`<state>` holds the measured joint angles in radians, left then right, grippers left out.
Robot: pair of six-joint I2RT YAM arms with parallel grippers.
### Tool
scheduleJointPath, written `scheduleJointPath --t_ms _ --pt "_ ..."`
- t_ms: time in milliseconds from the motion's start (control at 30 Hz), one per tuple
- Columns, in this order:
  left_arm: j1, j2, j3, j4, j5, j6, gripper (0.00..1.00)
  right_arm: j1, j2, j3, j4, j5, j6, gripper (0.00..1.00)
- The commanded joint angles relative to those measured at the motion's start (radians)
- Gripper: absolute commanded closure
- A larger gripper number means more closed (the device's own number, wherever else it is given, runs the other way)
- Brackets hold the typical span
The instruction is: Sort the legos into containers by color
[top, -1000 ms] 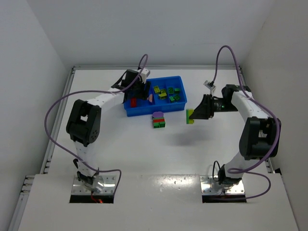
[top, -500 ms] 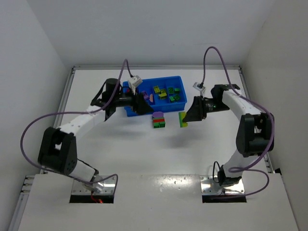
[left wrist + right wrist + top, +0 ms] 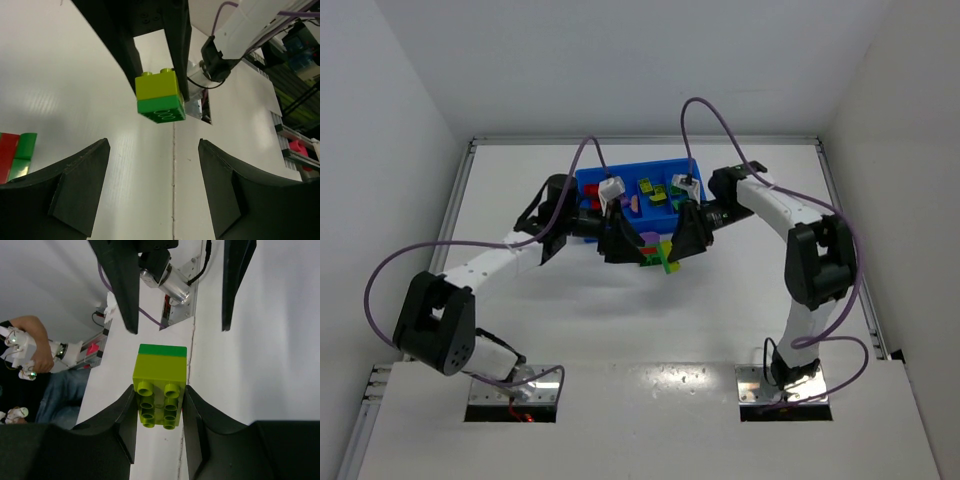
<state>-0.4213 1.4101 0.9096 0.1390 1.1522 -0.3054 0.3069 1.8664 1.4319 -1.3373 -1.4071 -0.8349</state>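
Right claw clamped on yellow-green-on-green lego stack, held clear of counter. Left claw spread wide, empty, facing that stack, not touching it. Red-green lego stack on counter beside left claw. Blue tray just behind both claws.
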Motion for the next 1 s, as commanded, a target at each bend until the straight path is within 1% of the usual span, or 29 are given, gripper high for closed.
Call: scheduleJointPath --t_ms 0,133,167,333,467,533,633,800,933,967 --pt "-0.025 0.007 -0.005 0.050 0.058 -0.011 0.22 0.029 0.020 0.051 -0.065 -0.013 -0.081 0.91" --pt "-0.043 0.029 0.005 0.050 0.078 -0.011 0.21 0.051 0.045 0.084 -0.065 -0.004 -0.081 0.91" --pt "-0.053 0.039 0.005 0.050 0.078 -0.011 0.20 0.060 0.056 0.084 -0.065 -0.004 -0.081 0.91" --pt "-0.082 0.075 0.024 0.050 0.078 0.000 0.20 0.069 0.056 0.102 -0.065 -0.004 -0.081 0.91" --pt "-0.082 0.086 0.043 0.050 0.078 0.000 0.20 0.078 0.065 0.102 -0.065 0.005 -0.081 0.91" --pt "-0.091 0.095 0.043 0.050 0.078 0.000 0.23 0.078 0.065 0.102 -0.065 0.005 -0.081 0.91" --pt "-0.091 0.095 0.043 0.050 0.078 0.009 0.31 0.087 0.065 0.102 -0.065 0.005 -0.081 0.91" --pt "-0.091 0.095 0.043 0.050 0.087 0.009 0.31 0.097 0.074 0.102 -0.065 0.005 -0.081 0.91" --pt "-0.091 0.095 0.043 0.050 0.087 0.019 0.38 0.097 0.074 0.102 -0.065 0.005 -0.081 0.91" --pt "-0.091 0.095 0.043 0.050 0.087 0.019 0.42 0.097 0.074 0.102 -0.065 0.005 -0.081 0.91"
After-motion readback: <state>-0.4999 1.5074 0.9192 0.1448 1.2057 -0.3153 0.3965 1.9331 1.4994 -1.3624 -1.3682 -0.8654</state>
